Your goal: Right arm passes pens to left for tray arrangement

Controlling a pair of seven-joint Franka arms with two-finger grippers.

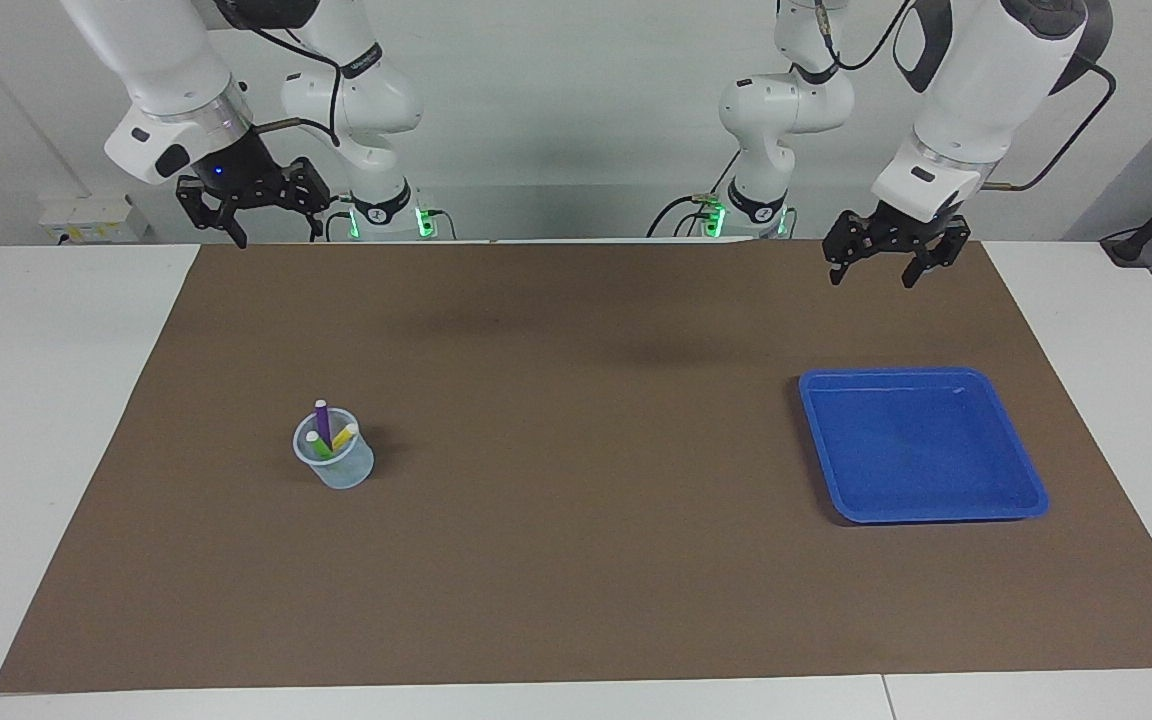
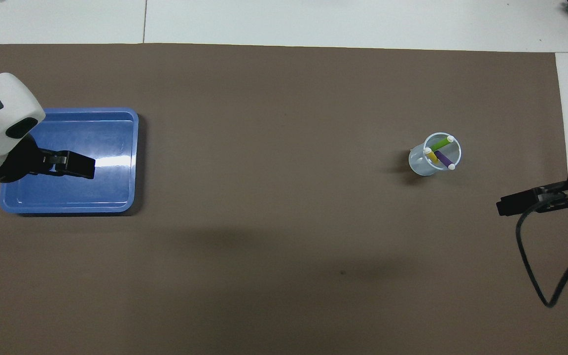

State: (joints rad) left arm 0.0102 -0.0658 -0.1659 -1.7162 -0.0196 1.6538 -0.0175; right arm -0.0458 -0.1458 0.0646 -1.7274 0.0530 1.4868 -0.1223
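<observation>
Three pens stand in a small translucent cup (image 1: 336,462): a purple pen (image 1: 322,420), a green pen (image 1: 317,443) and a yellow pen (image 1: 345,436). The overhead view shows the cup (image 2: 419,165) with the green (image 2: 441,144), yellow (image 2: 431,156) and purple (image 2: 444,159) pens. The blue tray (image 1: 921,450) lies empty toward the left arm's end, also in the overhead view (image 2: 111,133). My right gripper (image 1: 219,228), with the blue light, hangs open and empty high over the mat's side. My left gripper (image 1: 873,275) hangs open and empty, high above the mat near the tray (image 2: 86,168).
A brown mat (image 1: 576,560) covers most of the white table (image 1: 46,420). A black cable (image 2: 535,276) loops down from the right arm over the mat's edge. Nothing else stands on the mat between the cup and the tray.
</observation>
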